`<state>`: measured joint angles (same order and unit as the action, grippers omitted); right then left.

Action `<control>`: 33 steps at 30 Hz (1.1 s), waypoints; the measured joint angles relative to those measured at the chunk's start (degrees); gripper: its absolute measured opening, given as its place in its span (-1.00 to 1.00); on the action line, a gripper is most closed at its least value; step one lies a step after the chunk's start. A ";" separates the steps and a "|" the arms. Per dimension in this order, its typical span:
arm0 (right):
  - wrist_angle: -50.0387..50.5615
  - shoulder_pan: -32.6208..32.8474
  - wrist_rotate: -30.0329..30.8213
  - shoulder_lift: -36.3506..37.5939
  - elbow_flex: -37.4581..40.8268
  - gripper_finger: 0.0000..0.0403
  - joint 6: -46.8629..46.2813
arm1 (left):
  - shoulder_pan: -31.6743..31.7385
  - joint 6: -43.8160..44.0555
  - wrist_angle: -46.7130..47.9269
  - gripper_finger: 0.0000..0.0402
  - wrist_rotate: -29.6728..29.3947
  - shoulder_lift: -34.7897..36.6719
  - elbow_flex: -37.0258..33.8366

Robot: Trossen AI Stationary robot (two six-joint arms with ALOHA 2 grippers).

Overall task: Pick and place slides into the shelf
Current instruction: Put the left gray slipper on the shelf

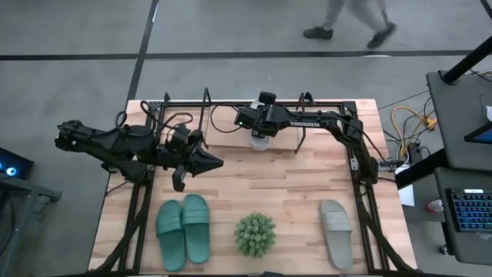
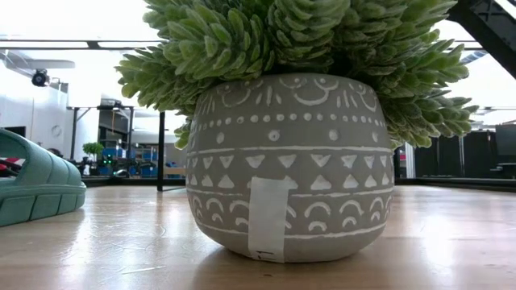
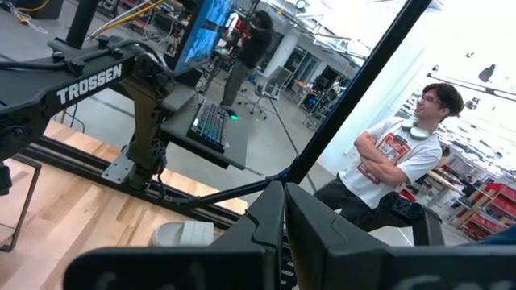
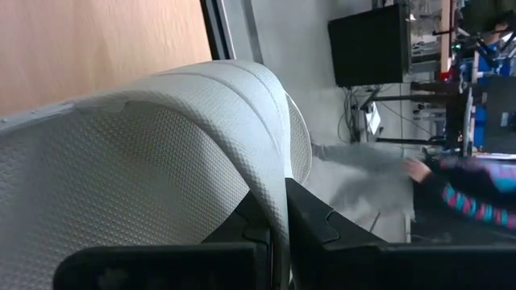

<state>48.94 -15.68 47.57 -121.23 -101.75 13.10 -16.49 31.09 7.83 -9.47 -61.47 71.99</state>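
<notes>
My right gripper (image 1: 260,132) is over the far middle of the table, shut on a pale grey slide (image 1: 260,141) beside the black wire shelf (image 1: 223,105). The second grey slide (image 1: 336,233) lies sole down near the right front edge and also shows in the left wrist view (image 3: 184,234). The teal pair (image 1: 184,231) lies side by side at the left front, and one teal slide (image 2: 36,189) shows in the low view. My left gripper (image 1: 215,163) hovers shut over the left middle of the table, touching nothing (image 3: 284,217). My right gripper (image 4: 278,225) pinches the grey slide's wide strap at its edge (image 4: 272,173), a thin layer between the two fingers. In the high view the slide sticks out on both the far and near sides of the gripper, at the shelf. Whether it rests on anything, I cannot tell.
A spiky green plant ball (image 1: 255,235) in a patterned grey pot (image 2: 290,193) stands at the front middle between the slides. Black frame bars (image 1: 367,223) run along the table's sides. People stand and walk in the room beyond the table.
</notes>
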 joint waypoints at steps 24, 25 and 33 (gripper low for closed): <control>-5.03 -2.71 -5.93 0.09 5.26 -0.95 0.70 | 0.00 0.26 -0.48 -1.00 0.01 0.02 0.21; -5.15 -2.66 -6.61 0.10 5.75 -0.95 0.43 | 0.00 0.25 -0.48 -1.00 0.01 0.04 0.23; -6.77 -2.29 -7.93 0.35 8.71 -0.95 -1.03 | 0.00 1.26 -0.44 -1.00 0.02 0.02 0.16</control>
<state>42.17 -17.98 39.64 -120.88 -93.04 12.07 -16.49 32.35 7.39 -9.45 -61.45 72.14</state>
